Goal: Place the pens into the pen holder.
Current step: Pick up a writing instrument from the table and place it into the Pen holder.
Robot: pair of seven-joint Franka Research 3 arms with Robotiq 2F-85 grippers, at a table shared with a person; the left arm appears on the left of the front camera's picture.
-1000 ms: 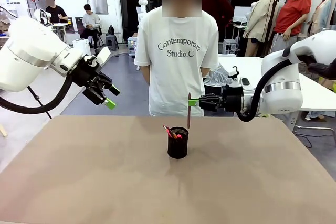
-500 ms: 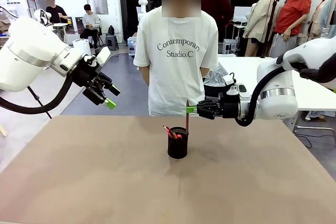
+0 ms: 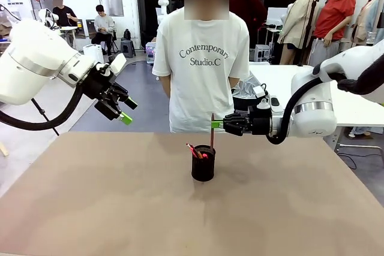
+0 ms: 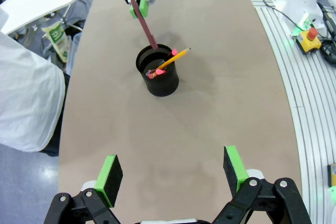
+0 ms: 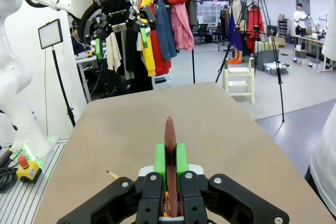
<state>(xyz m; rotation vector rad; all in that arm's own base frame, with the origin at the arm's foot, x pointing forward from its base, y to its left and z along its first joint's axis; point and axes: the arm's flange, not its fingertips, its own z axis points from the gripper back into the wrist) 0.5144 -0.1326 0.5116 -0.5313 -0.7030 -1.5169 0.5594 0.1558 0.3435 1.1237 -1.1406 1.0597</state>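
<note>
While the person stands at the far edge of the brown table, I see my left gripper raised off to the left with its jaws spread wide and nothing between them. My right gripper is clamped on the dark reddish-brown pen, held upright with its lower end at the rim of the pen holder. That black mesh cup sits mid-table and contains the yellow-orange pen and the black pen with red end, both leaning.
</note>
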